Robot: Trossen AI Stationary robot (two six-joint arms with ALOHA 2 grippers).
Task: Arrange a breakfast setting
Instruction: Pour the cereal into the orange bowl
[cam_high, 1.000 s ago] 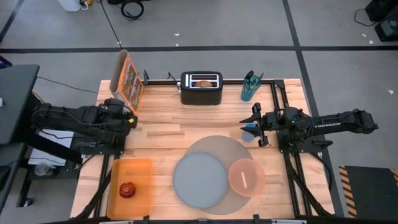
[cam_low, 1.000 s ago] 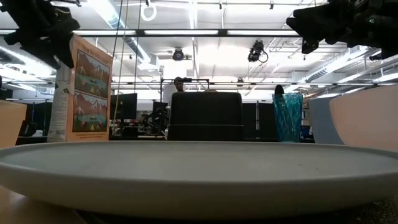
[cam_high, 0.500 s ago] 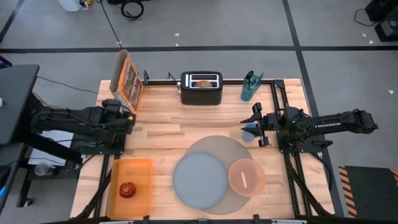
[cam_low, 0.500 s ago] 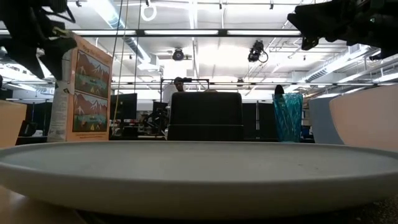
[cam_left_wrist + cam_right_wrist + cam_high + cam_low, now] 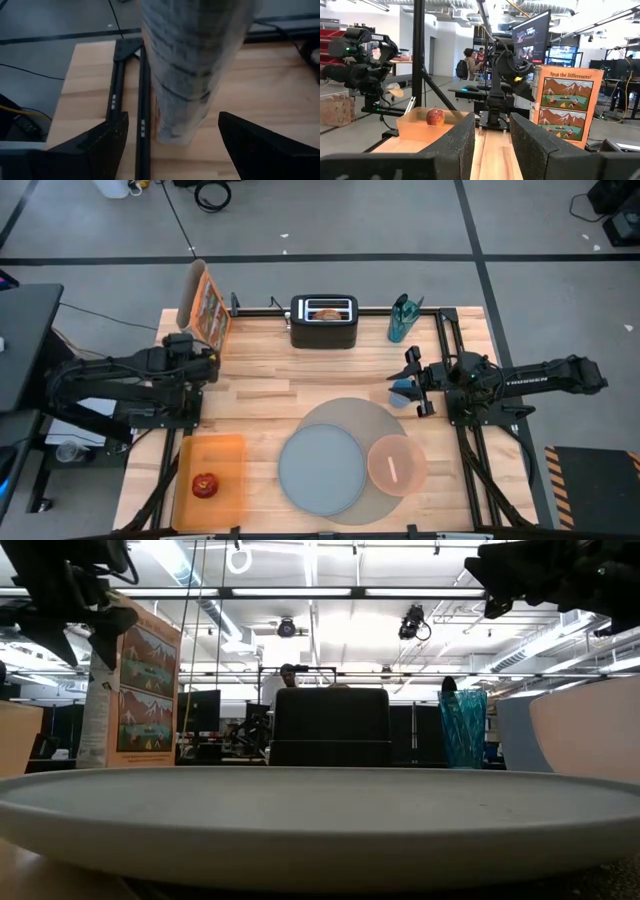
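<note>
The left hand (image 5: 208, 356) was spread wide beside the upper part of the cereal box (image 5: 207, 313), which stood upright at the back left of the counter (image 5: 262, 385). From its wrist view the fingers (image 5: 102, 145) sat on either side of the box (image 5: 192, 65), apart from it, so nothing gripped.

The right hand (image 5: 410, 380) hovered over the right side of the counter, fingers only a narrow gap apart, nothing between them as far as I could see.

The plate (image 5: 320, 469) sat on the mat (image 5: 345, 420) toward the front, and the pink bowl (image 5: 396, 464) overlapped the mat's right edge, just beside the plate. The apple (image 5: 205, 485) was in the orange tray (image 5: 228, 450) at front left. The bagel (image 5: 325, 311) was in the toaster (image 5: 324, 322) at the back, with a teal cup (image 5: 401, 318) to its right.
</note>
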